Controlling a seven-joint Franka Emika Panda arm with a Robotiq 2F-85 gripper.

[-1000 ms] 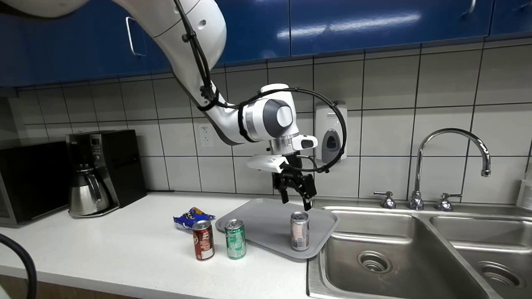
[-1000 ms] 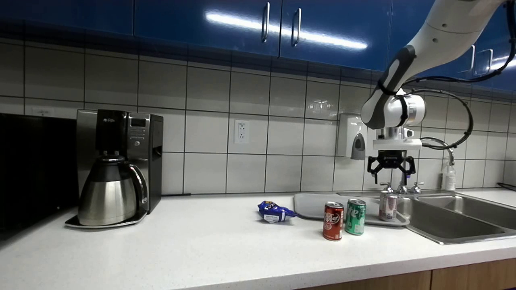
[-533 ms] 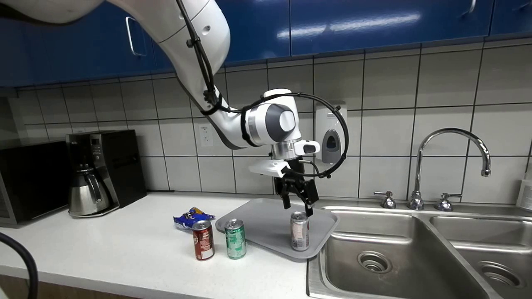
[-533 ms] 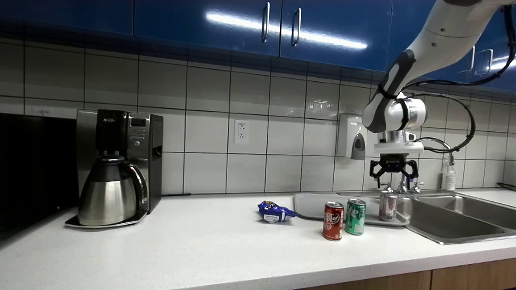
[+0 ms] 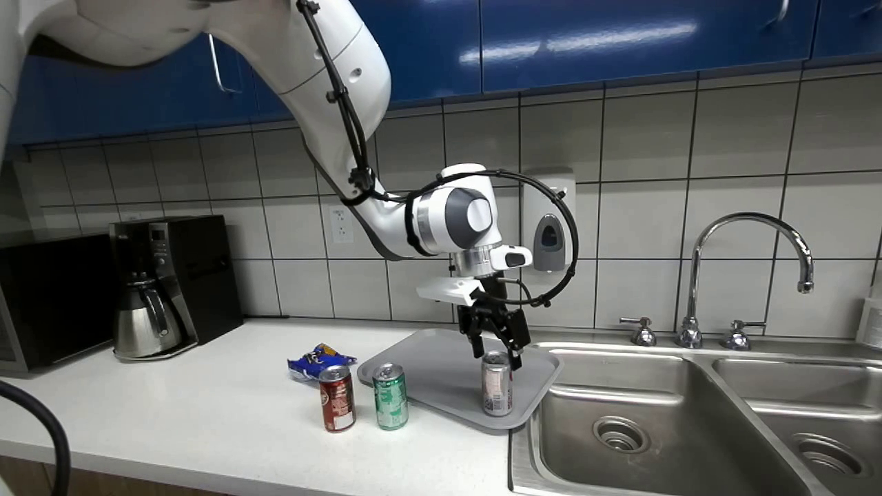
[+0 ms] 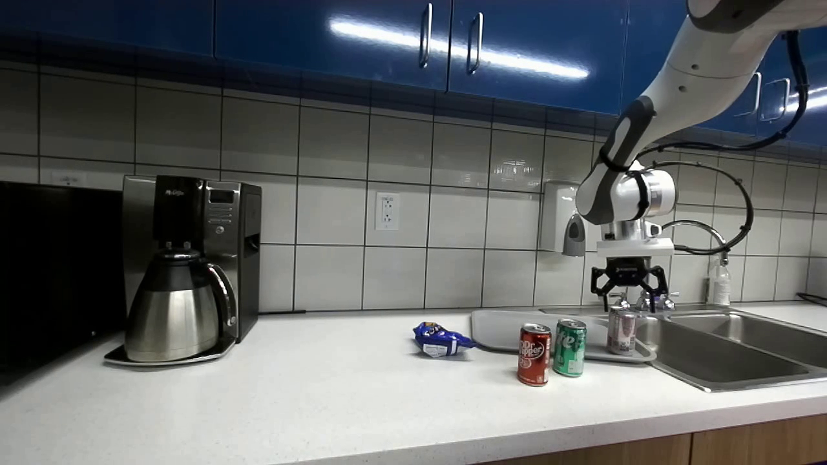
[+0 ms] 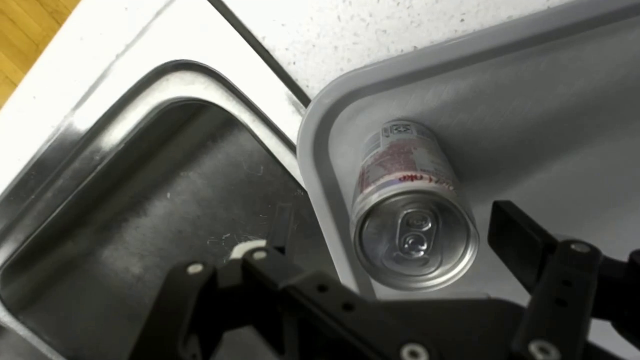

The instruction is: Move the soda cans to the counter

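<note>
In an exterior view, the white arm [image 6: 691, 90] bent at two o'clock. Its gripper [image 6: 629, 307] pointed to six o'clock, fingers [image 7: 520, 242] wide apart.

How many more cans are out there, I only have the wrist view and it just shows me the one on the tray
Observer: Two more, a red can and a green can, both upright on the counter.
Operator: Which one's closer to the tray?
Observer: The green can; the red can stands farther off.
Operator: Anything else near the tray?
Observer: Yes, a crumpled blue bag lies on the counter beside it.
</note>
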